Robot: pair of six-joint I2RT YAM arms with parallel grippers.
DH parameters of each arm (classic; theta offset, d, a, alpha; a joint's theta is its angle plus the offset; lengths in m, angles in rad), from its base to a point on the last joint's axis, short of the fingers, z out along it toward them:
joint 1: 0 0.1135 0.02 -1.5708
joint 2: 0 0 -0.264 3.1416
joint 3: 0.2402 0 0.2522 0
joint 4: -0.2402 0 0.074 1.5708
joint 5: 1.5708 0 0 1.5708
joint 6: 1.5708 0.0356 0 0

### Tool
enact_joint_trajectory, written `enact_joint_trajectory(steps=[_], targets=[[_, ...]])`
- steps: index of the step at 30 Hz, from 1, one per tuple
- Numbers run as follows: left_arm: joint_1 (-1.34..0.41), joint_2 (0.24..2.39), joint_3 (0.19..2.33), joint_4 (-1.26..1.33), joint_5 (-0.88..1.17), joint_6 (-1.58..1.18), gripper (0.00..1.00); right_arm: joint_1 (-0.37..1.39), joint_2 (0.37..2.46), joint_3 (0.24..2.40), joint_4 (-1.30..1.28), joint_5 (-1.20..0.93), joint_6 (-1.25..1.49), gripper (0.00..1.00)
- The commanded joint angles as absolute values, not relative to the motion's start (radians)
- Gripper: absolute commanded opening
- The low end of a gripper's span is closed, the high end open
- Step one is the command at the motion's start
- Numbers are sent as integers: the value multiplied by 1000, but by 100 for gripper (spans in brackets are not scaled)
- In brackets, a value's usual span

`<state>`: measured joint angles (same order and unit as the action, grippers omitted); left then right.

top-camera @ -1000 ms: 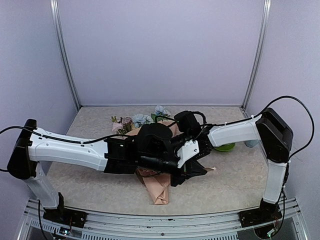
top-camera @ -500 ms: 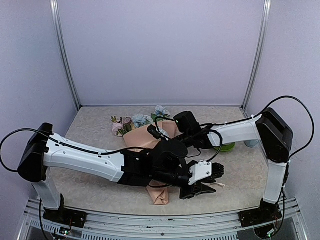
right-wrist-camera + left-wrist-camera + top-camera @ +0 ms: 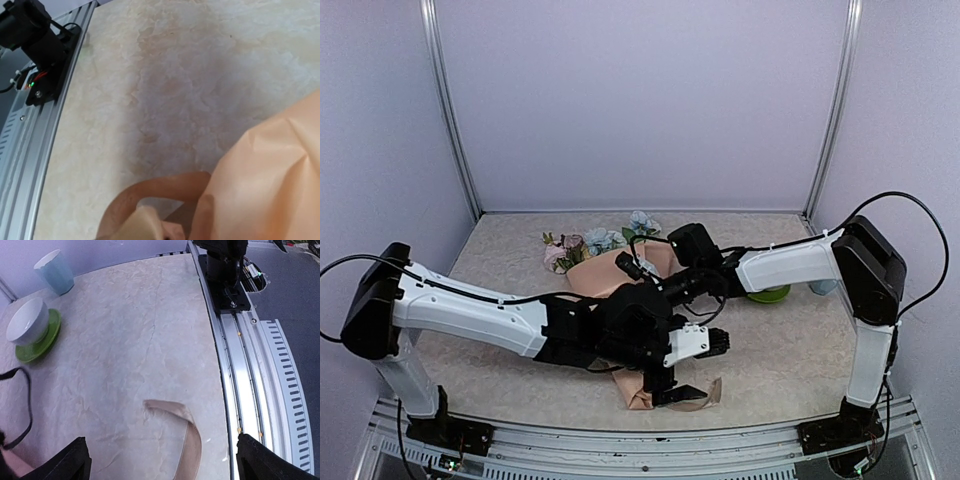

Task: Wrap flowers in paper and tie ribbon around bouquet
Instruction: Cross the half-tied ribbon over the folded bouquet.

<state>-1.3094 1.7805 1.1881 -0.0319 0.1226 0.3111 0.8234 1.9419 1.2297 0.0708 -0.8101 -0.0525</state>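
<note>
Over the pale marbled table (image 3: 790, 350), your left gripper (image 3: 698, 368) has just sprung wide open, leaving the ribbon (image 3: 187, 432) loose by the near rail, right of the bouquet (image 3: 610, 272) tail. Your right gripper (image 3: 682, 287) is closed beside the bouquet. The knot looks unfinished.

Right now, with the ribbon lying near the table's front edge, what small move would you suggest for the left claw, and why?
Probably draw the left claw back to the left, away from the ribbon: its jaws stand open, and the ribbon lies free on the table between them.
</note>
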Motion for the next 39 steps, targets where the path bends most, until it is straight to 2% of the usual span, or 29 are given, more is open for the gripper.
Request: enact_joint_trajectory(steps=[1,4,5,7,8,9,10,11,13,14,18,20,21,25,29,33,35,36,38,39], targets=[[-1217,1574,1040,95,185,186,99,817,1928,1254,56,-806,-71,0],[-1075,1449,875,240,213,10,99,817,1923,1252,73,-828,-71,0],[-1032,1418,837,260,215,-42,95,817,1923,1251,81,-837,-71,0],[-948,1373,774,280,226,-118,77,818,1925,1252,96,-852,-77,0],[-921,1354,750,284,229,-143,58,818,1926,1253,99,-861,-83,0],[-900,1331,722,293,240,-163,47,818,1924,1255,98,-866,-92,0],[-878,1316,697,298,249,-177,41,819,1922,1254,98,-868,-101,0],[-859,1302,673,300,260,-184,40,819,1918,1253,98,-872,-107,0],[-837,1283,624,313,271,-183,40,820,1907,1241,107,-876,-110,0],[-826,1281,607,322,288,-183,45,821,1900,1235,116,-876,-112,0],[-813,1324,603,364,367,-149,74,829,1893,1222,134,-884,-122,0],[-810,1340,601,373,356,-135,96,832,1893,1223,134,-891,-128,0],[-801,1340,586,398,350,-139,98,834,1892,1222,134,-889,-132,0],[-752,1269,492,550,367,-187,99,836,1882,1211,136,-882,-135,0],[-758,1222,493,589,366,-179,99,838,1872,1192,163,-873,-132,0],[-723,1223,379,880,297,-461,99,838,1870,1185,179,-862,-129,0],[-689,1271,313,1064,345,-528,99,838,1869,1185,174,-859,-132,0],[-664,1303,304,1131,403,-552,96,839,1868,1184,172,-853,-135,0],[-647,1340,327,1132,529,-574,77,839,1868,1183,167,-847,-141,0],[-660,1340,341,1061,528,-528,75,839,1869,1185,167,-843,-141,0]])
